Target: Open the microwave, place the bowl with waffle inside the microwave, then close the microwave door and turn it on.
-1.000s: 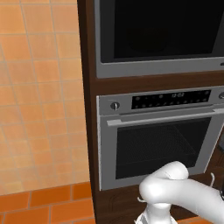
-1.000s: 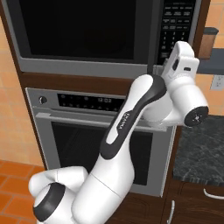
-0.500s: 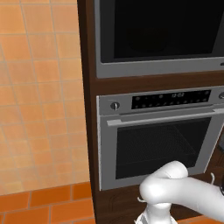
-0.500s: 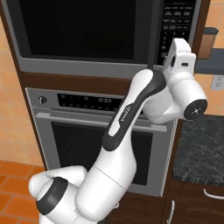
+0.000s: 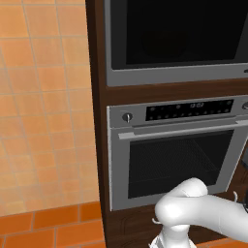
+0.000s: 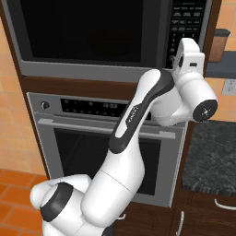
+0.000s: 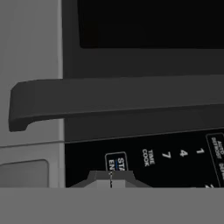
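The microwave (image 6: 92, 37) is built into dark brown wood cabinetry (image 5: 97, 72) above a silver wall oven (image 6: 110, 143), and its big black glass microwave door (image 5: 179, 34) lies flush in its silver-grey frame, shut. No bowl or waffle can be made out behind the dark glass. With the door closed and the arm raised to the appliance's right edge, the step in hand looks like switching it on.

The white arm (image 6: 133, 133) reaches up across the oven front so that the hand meets the microwave's control panel (image 6: 184, 23), a black strip of keys to the right of the door. In the hand view the dark bar handle (image 7: 113, 98) runs across the frame, with the number keys and a time-cook label beneath it.

The gripper (image 7: 111, 179) has its finger tips pressed together, holding nothing, forming one blunt point. It sits right at the start/enter key (image 7: 116, 162); whether it is actually touching cannot be told.
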